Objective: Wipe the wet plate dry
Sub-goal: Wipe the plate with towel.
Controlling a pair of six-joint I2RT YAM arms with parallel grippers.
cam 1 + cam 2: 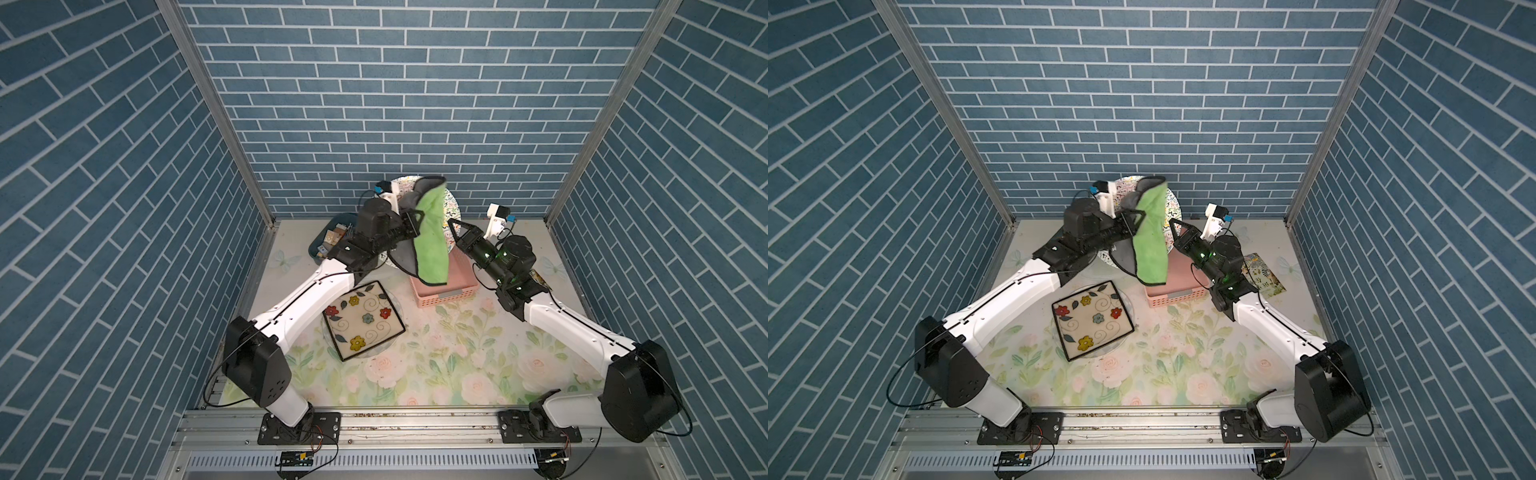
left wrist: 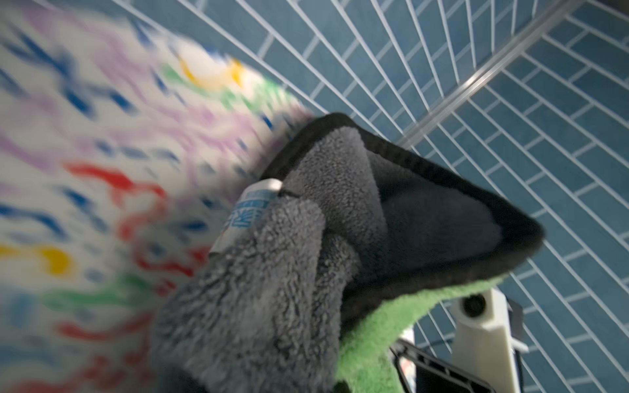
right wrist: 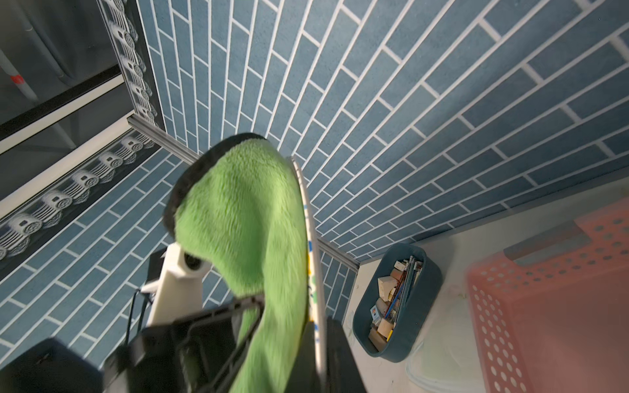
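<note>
- The left hand [image 1: 417,221], black with open triangular fingers, is clamped tight on a cloth [image 1: 432,241]. Its fingertips are lost in the folds.
- The cloth is plush microfibre, bright green on one face and charcoal grey on the other, with a black stitched hem. In the left wrist view a small white-and-blue label [image 2: 250,214] pokes out of the bunched grey pile.
- From the grip the cloth peaks toward 12 o'clock and hangs in a long flap toward 6 o'clock.
- The right hand [image 1: 452,227], of the same build, reaches in from 4 o'clock. It is pinched closed on the rim of the plate [image 1: 453,205].
- The plate is round, thin and white, scattered with red, blue, yellow, green and purple squiggles.
- It is held in the air, standing almost on edge, at 12 o'clock of the bench [image 1: 457,374], near the back wall.
- The right wrist view shows it edge-on as a thin white line, with the cloth lying against one face. The left wrist view blurs its pattern, so any moisture cannot be made out.
- The bench wears a smooth sheet printed with pale roses and green leaves.
- A pink basket [image 1: 446,291], rectangular plastic with perforated walls, sits at 1 o'clock under the cloth's hanging end.
- A square plate [image 1: 363,320] lies flat at 9 o'clock on something round and clear. It is cream with a black rim and painted flowers.
- A dark teal oval tub [image 3: 430,282] at 10 o'clock holds wooden blocks and thin sticks.
- Walls [image 1: 374,104] of blue brick pattern close in three sides.
</note>
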